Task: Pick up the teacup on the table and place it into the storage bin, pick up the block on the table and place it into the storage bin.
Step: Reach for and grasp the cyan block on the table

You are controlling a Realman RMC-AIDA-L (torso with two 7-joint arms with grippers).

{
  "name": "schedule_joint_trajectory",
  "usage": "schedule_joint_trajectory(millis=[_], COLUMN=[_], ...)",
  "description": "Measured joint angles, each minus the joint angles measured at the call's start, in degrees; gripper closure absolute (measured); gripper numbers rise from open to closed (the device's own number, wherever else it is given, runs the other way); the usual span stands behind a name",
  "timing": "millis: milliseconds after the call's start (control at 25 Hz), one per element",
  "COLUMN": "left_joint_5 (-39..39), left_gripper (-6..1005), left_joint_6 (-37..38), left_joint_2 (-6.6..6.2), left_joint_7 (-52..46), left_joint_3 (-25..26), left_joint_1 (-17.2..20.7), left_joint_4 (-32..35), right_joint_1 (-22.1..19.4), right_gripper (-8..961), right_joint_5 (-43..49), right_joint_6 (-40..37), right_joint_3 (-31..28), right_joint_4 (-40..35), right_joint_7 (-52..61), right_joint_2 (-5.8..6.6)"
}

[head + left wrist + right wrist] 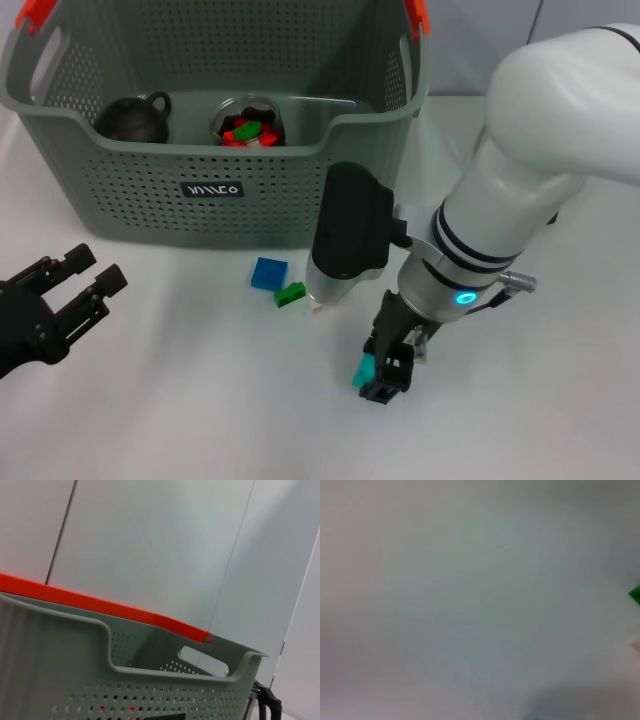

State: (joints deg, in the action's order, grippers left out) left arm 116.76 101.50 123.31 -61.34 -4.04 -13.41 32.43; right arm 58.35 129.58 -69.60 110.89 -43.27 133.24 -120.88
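Now, teal block [361, 372] between right jaws [385, 375], on table [200, 400]

The right arm [540, 160] is a thick, glossy white tube built of rounded segments, with thin black rings where its forearm meets the wrist. A small cyan light glows on the wrist, and a short metal stub sticks out beside it. A bulky black-and-white block sits on the wrist. The right pincer [388, 375] is black. The left pincer [60, 300] is matte black, with blocky, ribbed fingers [95, 290].
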Motion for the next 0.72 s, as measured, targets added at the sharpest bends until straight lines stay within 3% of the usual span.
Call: schedule_joint_trajectory(millis=[720], left_joint_5=[-0.06], left_gripper=[466], left_joint_6=[-0.37], left_joint_2=[0.26], left_joint_7=[0.0], left_joint_3=[0.09], left_joint_1=[-0.04], left_joint_4=[-0.09], right_joint_1=[0.0], right_gripper=[394], right_joint_5=[1.48], right_joint_6=[-2.17], right_joint_3=[-1.06], right_joint_4=[-1.29], right_joint_7=[5.97], right_joint_2=[0.22])
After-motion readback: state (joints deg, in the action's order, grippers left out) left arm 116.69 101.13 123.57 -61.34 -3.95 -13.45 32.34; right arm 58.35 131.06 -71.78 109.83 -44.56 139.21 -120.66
